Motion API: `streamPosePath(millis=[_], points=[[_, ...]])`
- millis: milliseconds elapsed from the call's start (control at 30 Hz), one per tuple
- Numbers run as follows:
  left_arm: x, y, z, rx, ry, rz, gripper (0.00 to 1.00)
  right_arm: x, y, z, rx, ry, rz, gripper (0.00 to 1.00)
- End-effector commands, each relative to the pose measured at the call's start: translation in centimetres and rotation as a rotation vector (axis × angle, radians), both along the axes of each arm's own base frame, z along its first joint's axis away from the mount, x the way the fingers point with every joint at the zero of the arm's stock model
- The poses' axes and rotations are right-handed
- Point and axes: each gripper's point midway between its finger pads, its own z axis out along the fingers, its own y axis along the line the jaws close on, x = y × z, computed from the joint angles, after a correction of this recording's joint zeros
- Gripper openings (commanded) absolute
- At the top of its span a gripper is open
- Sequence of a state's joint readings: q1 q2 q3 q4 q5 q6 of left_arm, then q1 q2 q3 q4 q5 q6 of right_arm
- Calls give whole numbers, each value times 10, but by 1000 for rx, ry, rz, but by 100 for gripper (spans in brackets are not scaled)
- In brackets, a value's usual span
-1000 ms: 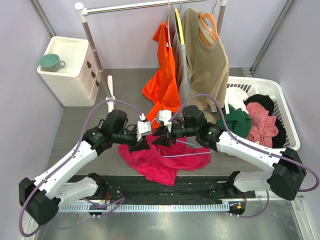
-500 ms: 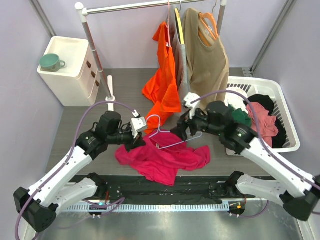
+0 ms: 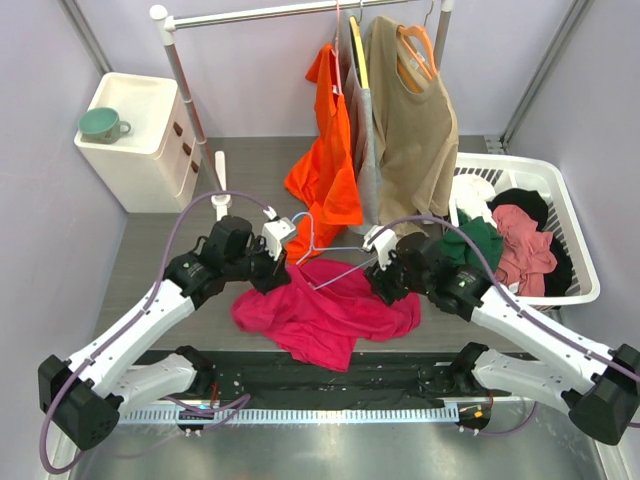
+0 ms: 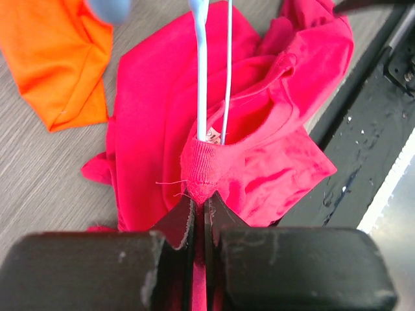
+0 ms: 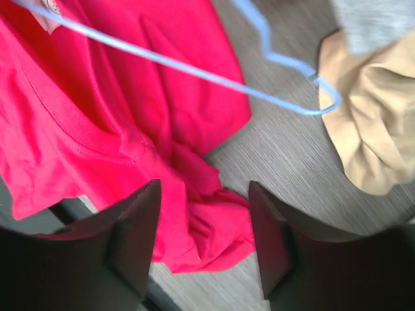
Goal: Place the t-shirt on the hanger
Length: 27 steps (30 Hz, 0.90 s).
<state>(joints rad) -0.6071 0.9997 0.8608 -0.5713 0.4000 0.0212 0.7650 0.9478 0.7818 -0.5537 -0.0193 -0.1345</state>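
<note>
The magenta t-shirt [image 3: 322, 318] lies crumpled on the grey table between the arms. My left gripper [image 3: 274, 263] is shut on its neck collar [image 4: 201, 170] and holds it raised at the shirt's back edge, left of centre. The light-blue wire hanger [image 3: 340, 250] lies tilted above the shirt; in the left wrist view its wire [image 4: 201, 78] runs into the neck opening beside the white label [image 4: 211, 135]. My right gripper [image 3: 386, 284] is open and empty, low over the shirt's right part [image 5: 214, 227], with the hanger [image 5: 194, 70] apart from it, beyond the fingertips.
A clothes rail at the back holds an orange t-shirt [image 3: 325, 165] and a tan shirt [image 3: 412, 125] on an orange hanger. A white laundry basket [image 3: 572, 215] of clothes stands at the right. A white drawer unit [image 3: 135, 140] with a green cup [image 3: 101, 124] stands at the back left.
My right gripper has let go of the hanger, opened and dropped nearer over the shirt's right part. The hanger now rests in the collar, which my left gripper has lifted slightly farther back.
</note>
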Motion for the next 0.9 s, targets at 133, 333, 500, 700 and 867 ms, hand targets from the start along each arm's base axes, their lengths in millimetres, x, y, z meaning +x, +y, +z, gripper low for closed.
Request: streamPosePath(millis=[133,333,500,700,867], points=[[20,-6,27,-95,2,129,0,-1,57,9,131,-102,126,73],[23,-5,29,-122,10,151,0,7,62,-12,106,-158,97,77],[21,-3,33,-146,18,160,0,22,67,-41,27,-136,52,71],[17,3,32,-157,37,179,0,37,41,-61,-62,-118,-68,50],[12,15,29,-152,27,203,0,33,13,-56,-84,-76,-103,10]])
